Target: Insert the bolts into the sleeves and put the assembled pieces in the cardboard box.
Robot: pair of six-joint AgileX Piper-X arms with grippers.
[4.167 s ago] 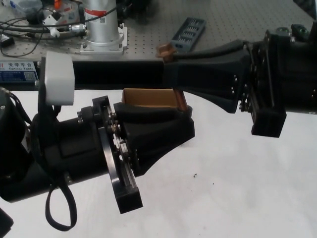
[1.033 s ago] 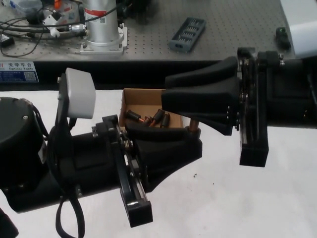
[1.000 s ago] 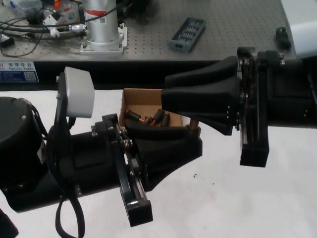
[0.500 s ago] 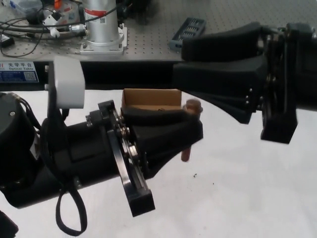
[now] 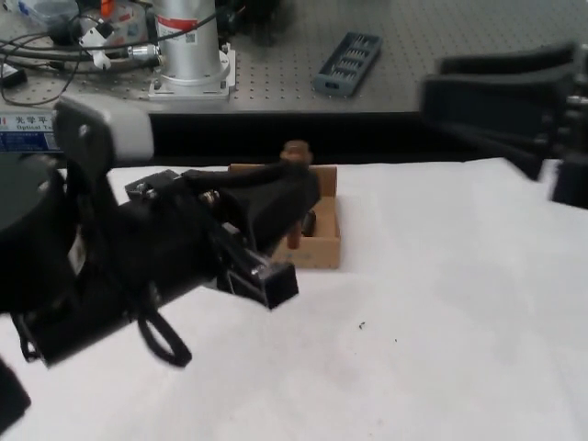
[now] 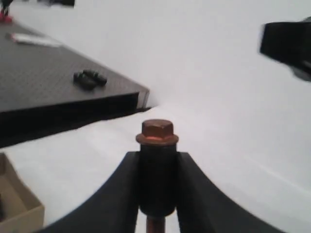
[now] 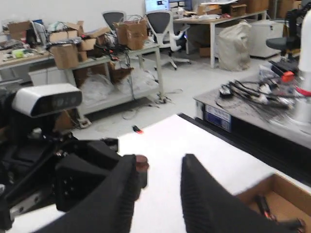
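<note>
My left gripper is shut on a black sleeve with a copper bolt through it, held upright. In the high view the bolt's head stands above the fingers and its shaft hangs over the cardboard box, which has dark assembled pieces in it. A corner of the box lies close to the fingers. My right gripper is open with nothing between its fingers, and sits away at the right of the bench. Its view looks back at the left arm and the bolt head.
White cloth covers the bench in front and right of the box. Behind it a perforated table carries a blue rack, a silver post and cables. The left arm's white camera stands above its wrist.
The right gripper has let go of the bolt and pulled away to the right. The left arm has turned and carried the bolt in its sleeve back over the box.
</note>
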